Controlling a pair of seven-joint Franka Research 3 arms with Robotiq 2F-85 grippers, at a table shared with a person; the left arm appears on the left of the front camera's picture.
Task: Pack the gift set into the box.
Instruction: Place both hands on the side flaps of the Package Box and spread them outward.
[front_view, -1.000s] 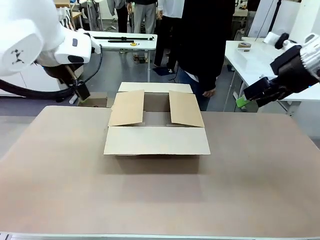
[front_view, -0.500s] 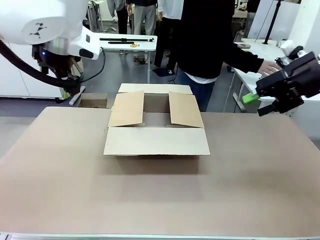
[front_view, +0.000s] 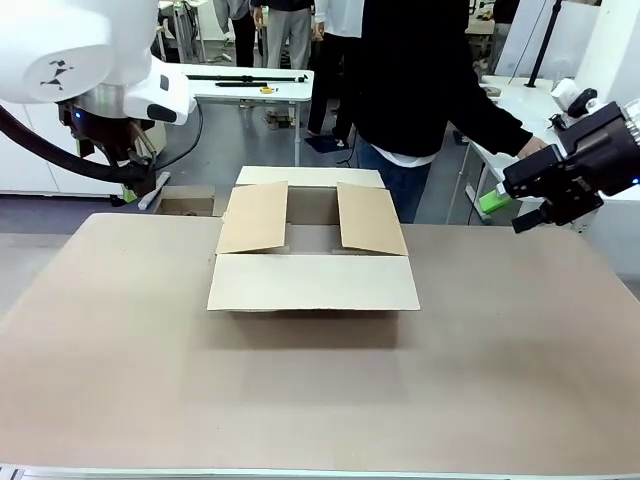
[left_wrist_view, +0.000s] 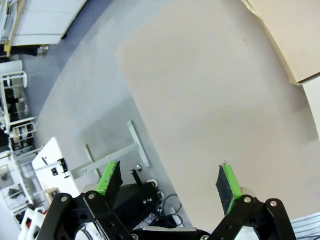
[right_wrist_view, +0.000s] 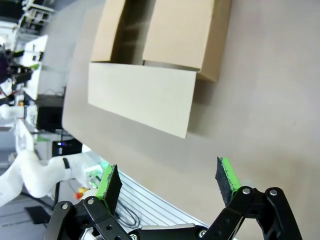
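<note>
Box (front_view: 313, 283) sits alone on the table (front_view: 500, 350), two of four flaps drooping over its mouth; several people (front_view: 410, 70) behind; left gripper (left_wrist_view: 168, 171) and right gripper (right_wrist_view: 167, 172) both spread wide, empty.

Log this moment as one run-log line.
left hand: open, empty | right hand: open, empty | box: on table, side flaps folded inward | person: arm stretched toward side table

Plain brown box (front_view: 313, 282), tan table (front_view: 320, 400), black left tool (left_wrist_view: 169, 171) with green pads (left_wrist_view: 109, 177).
</note>
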